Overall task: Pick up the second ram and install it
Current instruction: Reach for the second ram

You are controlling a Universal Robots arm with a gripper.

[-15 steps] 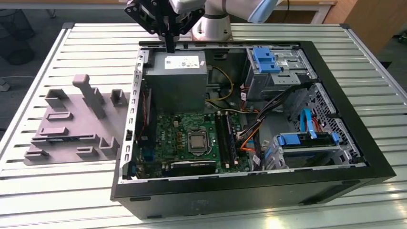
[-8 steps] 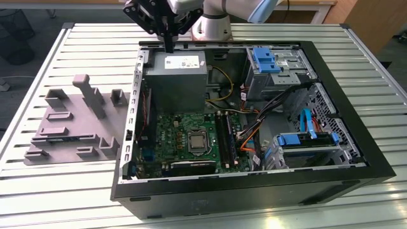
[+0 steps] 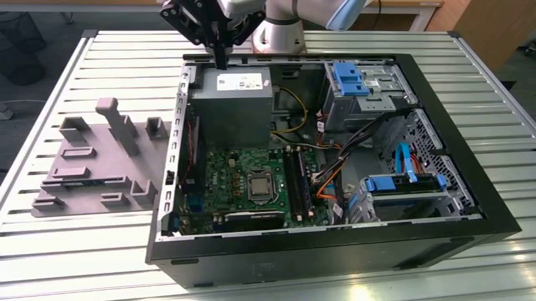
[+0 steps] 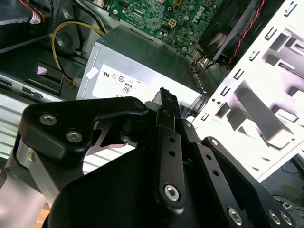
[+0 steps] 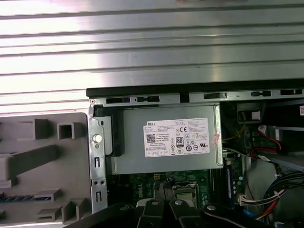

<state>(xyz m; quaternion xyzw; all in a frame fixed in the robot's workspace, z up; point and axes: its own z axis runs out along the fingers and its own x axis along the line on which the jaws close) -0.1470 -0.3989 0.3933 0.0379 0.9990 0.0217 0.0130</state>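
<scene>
The gripper (image 3: 221,61) is seen in the upper middle of the exterior view, above the rear edge of the grey power supply (image 3: 230,103) of the open computer case (image 3: 335,251). Its fingers are pressed together. The second ram (image 3: 82,182) is laid in a slot of the grey holder (image 3: 92,160) on the slatted table (image 3: 50,244), at the exterior view's left, well apart from the gripper. The green motherboard (image 3: 243,182) is seen lower in the case.
</scene>
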